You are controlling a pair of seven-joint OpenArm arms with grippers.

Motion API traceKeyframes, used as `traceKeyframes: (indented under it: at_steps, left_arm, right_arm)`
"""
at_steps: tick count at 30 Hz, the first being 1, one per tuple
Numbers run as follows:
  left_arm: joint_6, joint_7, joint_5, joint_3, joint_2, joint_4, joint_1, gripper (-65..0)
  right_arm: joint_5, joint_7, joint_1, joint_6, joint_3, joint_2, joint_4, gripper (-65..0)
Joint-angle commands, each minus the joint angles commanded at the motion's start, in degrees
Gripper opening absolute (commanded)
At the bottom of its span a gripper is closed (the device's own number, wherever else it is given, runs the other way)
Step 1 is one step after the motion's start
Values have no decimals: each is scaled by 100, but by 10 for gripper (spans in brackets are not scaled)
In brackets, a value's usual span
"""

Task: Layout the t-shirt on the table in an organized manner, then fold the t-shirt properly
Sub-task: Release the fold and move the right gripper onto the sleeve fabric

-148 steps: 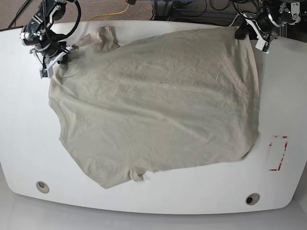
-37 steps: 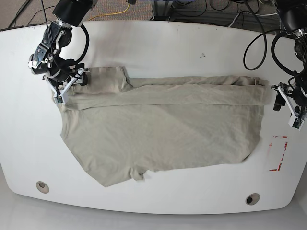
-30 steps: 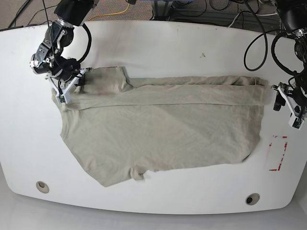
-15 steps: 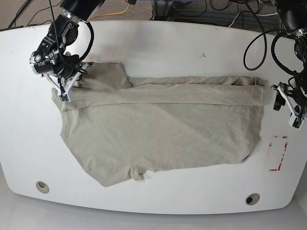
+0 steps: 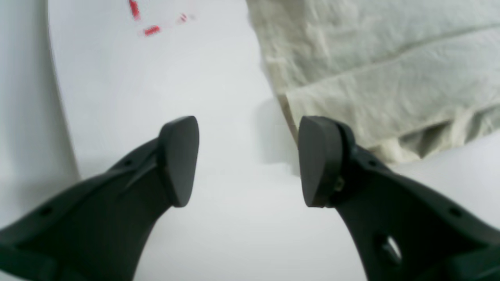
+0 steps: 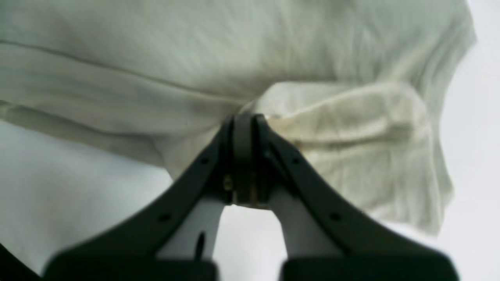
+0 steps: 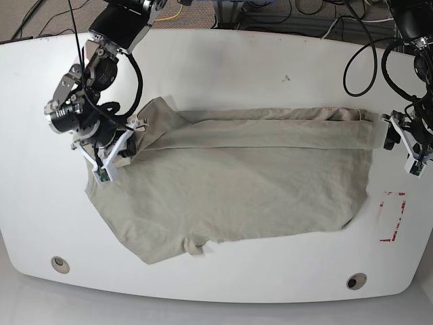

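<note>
I've got the wrinkled beige cotton t-shirt on the glossy white table, top edge folded over. R gripper jaws clenched on a bunched sleeve. L gripper jaws released, just beside the hem near red tape.

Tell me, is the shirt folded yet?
Partly: the t-shirt has its top edge folded over; the rest lies spread on the table.
</note>
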Motion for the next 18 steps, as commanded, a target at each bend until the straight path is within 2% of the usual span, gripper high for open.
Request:
traceKeyframes:
  at_steps: [2,12,18]
  left_arm:
    - [0,0,0,0,0,9,79,-272]
    - [0,18,0,-9,0,18,167,-272]
    - [0,18,0,-9,0,53,308,-272]
  right_arm:
    - [0,4,202,0,0,0,-334,-642]
    - [0,778,870,0,-18,18,-1820,-639]
    - [0,1121,1231,0,-158,158,-2479,-636]
